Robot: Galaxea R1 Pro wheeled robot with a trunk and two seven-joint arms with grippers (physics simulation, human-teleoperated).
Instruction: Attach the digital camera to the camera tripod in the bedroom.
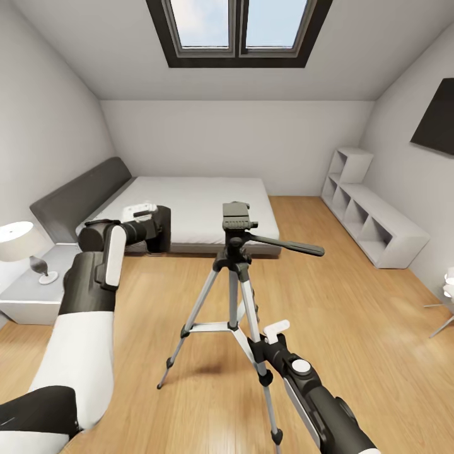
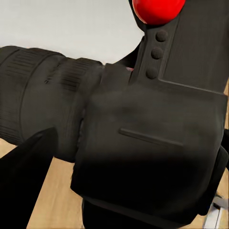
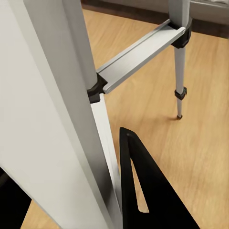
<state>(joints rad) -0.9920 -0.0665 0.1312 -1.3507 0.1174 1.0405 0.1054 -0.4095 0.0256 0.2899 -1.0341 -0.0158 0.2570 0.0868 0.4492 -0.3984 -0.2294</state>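
The left gripper [image 1: 151, 222] is closed on the camera [image 1: 159, 228], holding it at centre left of the head view, level with the tripod [image 1: 236, 252] head, likely ready for mounting. The right gripper [image 1: 268, 343] sits low against a tripod leg, probably steadying it; whether it is clamped cannot be told. The left wrist view adds the camera's red button [image 2: 157, 9]; the right wrist view shows the leg brace [image 3: 138, 57].

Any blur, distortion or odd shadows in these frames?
Head view: wide-angle stretch at the edges, soft shadow under the camera tripod. Left wrist view: digital camera so close it looks soft. Right wrist view: a tripod leg looms large, its edges still crisp.
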